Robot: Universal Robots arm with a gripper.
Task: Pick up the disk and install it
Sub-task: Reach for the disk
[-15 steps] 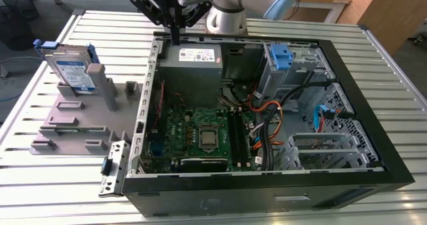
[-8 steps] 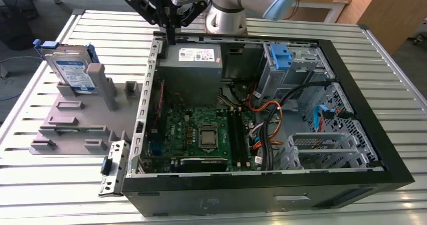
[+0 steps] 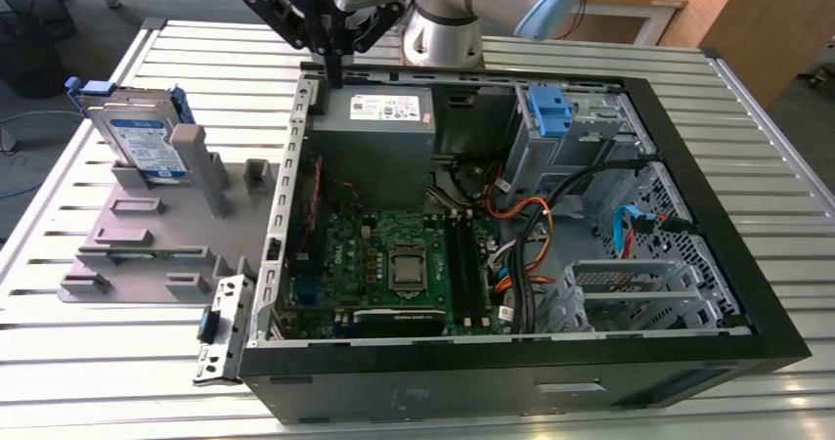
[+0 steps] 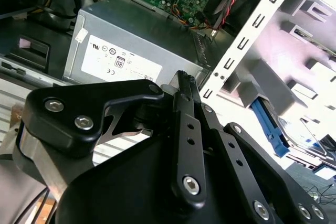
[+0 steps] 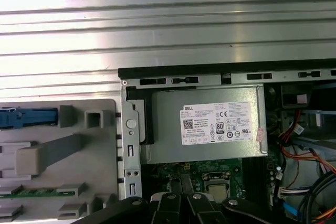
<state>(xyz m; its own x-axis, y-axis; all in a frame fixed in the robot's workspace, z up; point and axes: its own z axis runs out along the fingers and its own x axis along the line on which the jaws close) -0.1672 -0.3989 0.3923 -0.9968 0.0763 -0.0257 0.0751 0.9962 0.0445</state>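
Robotics lab or workshop: ribbed aluminium worktable [image 3: 209, 68], opened black desktop computer case [image 3: 522, 372] on it, grey plastic parts fixture [image 3: 144, 235] at exterior view's left, silver robot arm [image 3: 444, 29] at far edge, wooden furniture [image 3: 769, 15] beyond.

Exterior overview; 2 wrist close-ups of case [image 5: 210, 70]

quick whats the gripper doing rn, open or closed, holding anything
Gripper: fingers shut, holding nothing, by the power supply box. The disk stands in the grey fixture, untouched.
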